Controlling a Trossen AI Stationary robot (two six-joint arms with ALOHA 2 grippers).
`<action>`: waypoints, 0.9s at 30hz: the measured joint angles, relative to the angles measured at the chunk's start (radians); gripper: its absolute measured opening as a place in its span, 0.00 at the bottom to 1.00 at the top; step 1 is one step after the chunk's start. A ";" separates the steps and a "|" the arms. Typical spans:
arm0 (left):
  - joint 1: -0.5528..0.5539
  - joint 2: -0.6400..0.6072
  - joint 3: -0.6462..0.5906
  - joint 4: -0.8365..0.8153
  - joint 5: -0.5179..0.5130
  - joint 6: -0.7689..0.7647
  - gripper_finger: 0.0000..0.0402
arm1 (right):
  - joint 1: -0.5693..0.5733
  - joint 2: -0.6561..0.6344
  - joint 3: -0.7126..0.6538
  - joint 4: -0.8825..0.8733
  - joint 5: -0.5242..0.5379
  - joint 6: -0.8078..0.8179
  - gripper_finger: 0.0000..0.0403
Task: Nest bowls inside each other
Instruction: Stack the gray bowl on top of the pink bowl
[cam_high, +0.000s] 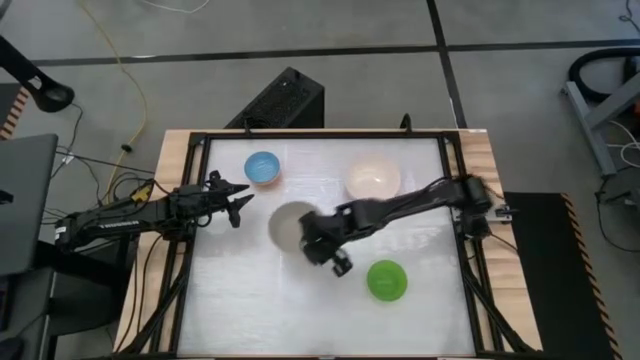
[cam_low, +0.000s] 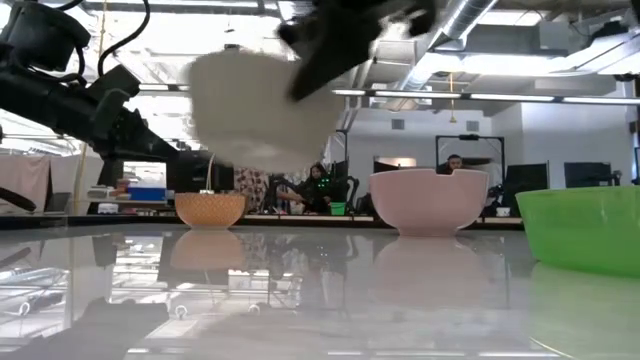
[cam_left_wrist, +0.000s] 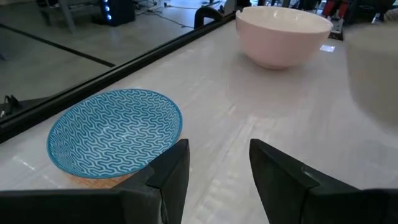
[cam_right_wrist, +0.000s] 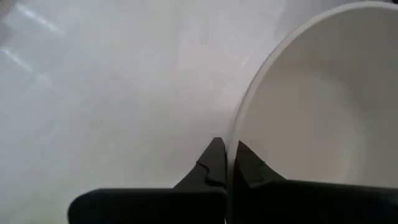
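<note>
My right gripper (cam_right_wrist: 227, 163) is shut on the grey-beige bowl (cam_high: 288, 226), which hangs blurred above the table's middle (cam_low: 255, 110). The light blue bowl (cam_high: 263, 168) rests on its base at the far left. The pale pink-cream bowl (cam_high: 373, 180) stands at the far middle. Near the right, the bright green bowl (cam_high: 386, 279) sits on its base. My left gripper (cam_left_wrist: 219, 168) waits open at the table's left side, just beside the blue bowl (cam_left_wrist: 115, 134). My right gripper pinches the grey-beige bowl's rim (cam_right_wrist: 234, 138), one finger inside the bowl and one outside. The fingers slant down from the table's right side. The bowl is lifted clear of the table and tilted (cam_low: 255, 110).
A black frame (cam_high: 300, 134) runs around the white table top. Bare table lies along the near edge and at the near left. Beyond the far edge stands a black box (cam_high: 283, 100); people sit in the room behind (cam_low: 455, 162).
</note>
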 joint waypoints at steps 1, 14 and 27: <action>0.000 0.000 0.000 0.000 0.000 0.000 0.39 | -0.013 -0.058 -0.060 0.016 0.014 0.024 0.02; 0.000 0.000 0.000 0.002 -0.028 0.000 0.39 | -0.172 -0.627 -0.509 0.068 0.341 0.314 0.02; 0.000 0.000 0.000 0.004 -0.047 -0.006 0.39 | -0.281 -0.469 -0.608 0.075 0.328 0.335 0.02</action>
